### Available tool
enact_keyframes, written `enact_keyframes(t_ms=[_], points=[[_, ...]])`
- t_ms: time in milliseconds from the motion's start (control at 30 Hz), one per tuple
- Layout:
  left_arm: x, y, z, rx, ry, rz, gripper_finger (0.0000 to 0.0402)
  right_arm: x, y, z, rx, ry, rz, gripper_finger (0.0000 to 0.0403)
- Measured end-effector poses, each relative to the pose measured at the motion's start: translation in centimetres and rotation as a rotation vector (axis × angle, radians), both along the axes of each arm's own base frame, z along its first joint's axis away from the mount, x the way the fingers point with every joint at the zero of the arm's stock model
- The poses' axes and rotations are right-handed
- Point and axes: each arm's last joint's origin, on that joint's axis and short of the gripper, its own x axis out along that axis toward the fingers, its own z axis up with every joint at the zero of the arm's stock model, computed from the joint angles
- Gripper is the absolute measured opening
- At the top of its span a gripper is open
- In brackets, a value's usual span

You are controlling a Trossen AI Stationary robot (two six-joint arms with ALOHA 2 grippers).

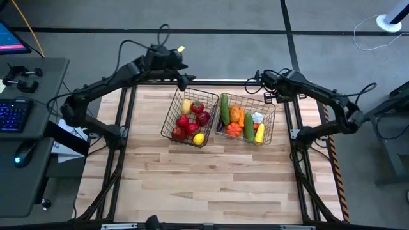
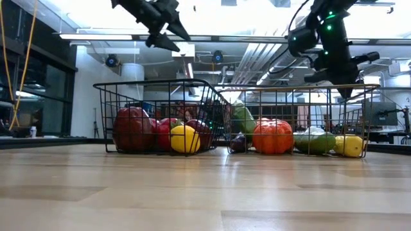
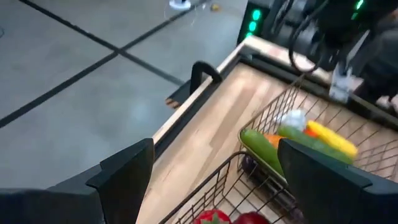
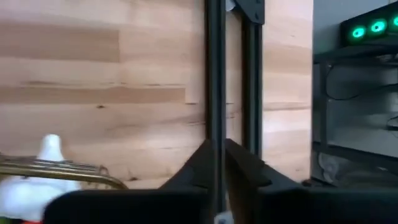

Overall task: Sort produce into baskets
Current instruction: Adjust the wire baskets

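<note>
Two dark wire baskets stand side by side on the wooden table. The left basket (image 1: 190, 118) holds red and yellow produce (image 2: 160, 136). The right basket (image 1: 246, 118) holds green, orange, white and yellow produce (image 2: 273, 136). My left gripper (image 3: 211, 180) is open and empty, high above the left basket's far edge (image 1: 185, 81). My right gripper (image 4: 216, 163) is shut and empty, over the right basket's far right corner (image 1: 265, 86). In the low view its fingers (image 2: 343, 86) hang near the basket's rim; I cannot tell whether they touch it.
The table's dark frame rail (image 4: 214, 74) runs along the far edge just beyond the baskets. Bare wood (image 1: 204, 185) lies on the near side of the baskets. A desk with a keyboard (image 1: 13, 115) stands left of the table.
</note>
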Motion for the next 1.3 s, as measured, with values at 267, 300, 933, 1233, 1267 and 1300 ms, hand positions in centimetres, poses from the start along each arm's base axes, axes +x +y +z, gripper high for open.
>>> enact_keyframes(t_ms=[267,300,933,1233,1267,1300], points=[[-4.1,-0.9,-2.6,-0.043,-0.147,0.095,0.0330,-0.1,0.6,-0.5,0.160,-0.028,0.055,0.0006],[-4.5,-1.0,-2.9,-0.048,-0.161,0.107,0.0330,-0.2,0.7,-0.8,0.184,-0.036,0.053,0.0004],[-6.2,-1.2,-3.7,-0.005,-0.153,0.207,0.0330,1.7,0.3,-2.7,0.095,-0.223,0.076,0.0000],[-7.7,-0.7,-2.8,0.024,-0.184,0.267,0.0330,2.8,-0.4,-2.5,0.040,-0.349,0.101,0.0000],[-8.0,-0.7,-2.7,0.027,-0.189,0.271,0.0330,2.8,-0.4,-2.5,0.039,-0.347,0.103,0.0000],[-8.2,-0.8,-2.5,0.029,-0.196,0.271,0.0330,2.8,-0.3,-2.4,0.037,-0.340,0.115,0.0000]])
